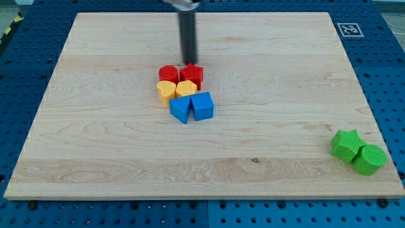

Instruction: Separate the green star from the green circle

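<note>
The green star point(346, 144) lies near the board's lower right corner. The green circle point(369, 159) touches it on its lower right side, close to the board's edge. My tip point(188, 61) is far off at the view's top centre, just above the red star point(192, 75). It is nowhere near the green blocks.
A tight cluster sits at the board's middle: a red circle point(168, 73), the red star, a yellow heart point(166, 91), a yellow hexagon point(186, 88), a blue triangle-like block point(180, 109) and a blue cube point(202, 105). A marker tag point(349, 28) is at the top right corner.
</note>
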Robot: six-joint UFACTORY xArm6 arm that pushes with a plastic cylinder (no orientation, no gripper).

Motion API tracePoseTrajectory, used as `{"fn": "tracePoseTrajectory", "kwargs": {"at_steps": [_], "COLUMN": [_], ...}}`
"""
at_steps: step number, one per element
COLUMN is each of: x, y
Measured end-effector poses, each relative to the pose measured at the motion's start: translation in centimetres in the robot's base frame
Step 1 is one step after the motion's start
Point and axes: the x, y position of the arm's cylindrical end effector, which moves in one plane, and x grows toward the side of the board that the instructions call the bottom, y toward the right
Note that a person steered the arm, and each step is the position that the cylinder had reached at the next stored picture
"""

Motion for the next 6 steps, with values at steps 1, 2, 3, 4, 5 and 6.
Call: {"fn": "tracePoseTrajectory", "kwargs": {"at_steps": [1,2,3,4,5,6], "x": [2.9,8.2,13.2,17.1,19.2,19.4], "y": [8.0,14.7,20.9,27.1,30.2,28.2]}}
